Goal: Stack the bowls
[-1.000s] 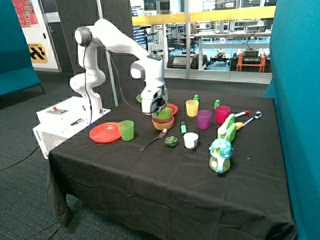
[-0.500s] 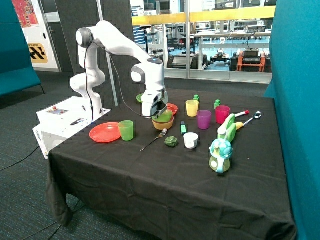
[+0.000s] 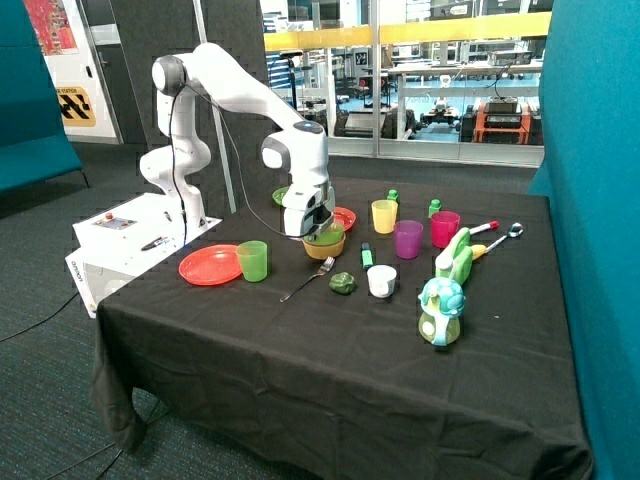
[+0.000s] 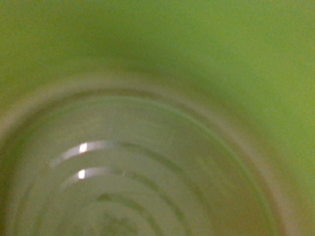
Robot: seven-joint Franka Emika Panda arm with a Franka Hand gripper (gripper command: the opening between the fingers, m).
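Note:
My gripper (image 3: pixel 318 226) reaches down onto a stack of bowls in the middle of the black table (image 3: pixel 330 350). It is shut on the rim of the light green bowl (image 3: pixel 327 236), which sits nested in the top of the stack. The yellow bowl (image 3: pixel 325 250) is at the bottom. Only a thin dark rim of the red bowl (image 3: pixel 312 241) shows between them. In the wrist view the inside of the light green bowl (image 4: pixel 157 118) fills the whole frame, and the fingers are hidden.
A red plate (image 3: pixel 208 265) and a green cup (image 3: pixel 253 260) stand beside the stack toward the robot base. A fork (image 3: pixel 308 279), a green toy pepper (image 3: pixel 342 283) and a white cup (image 3: pixel 381 281) lie in front. Yellow (image 3: pixel 384 216), purple (image 3: pixel 408 239) and pink (image 3: pixel 444 228) cups stand beyond.
The gripper has come down with the light green bowl, from tilted just above the stack to nested in its top.

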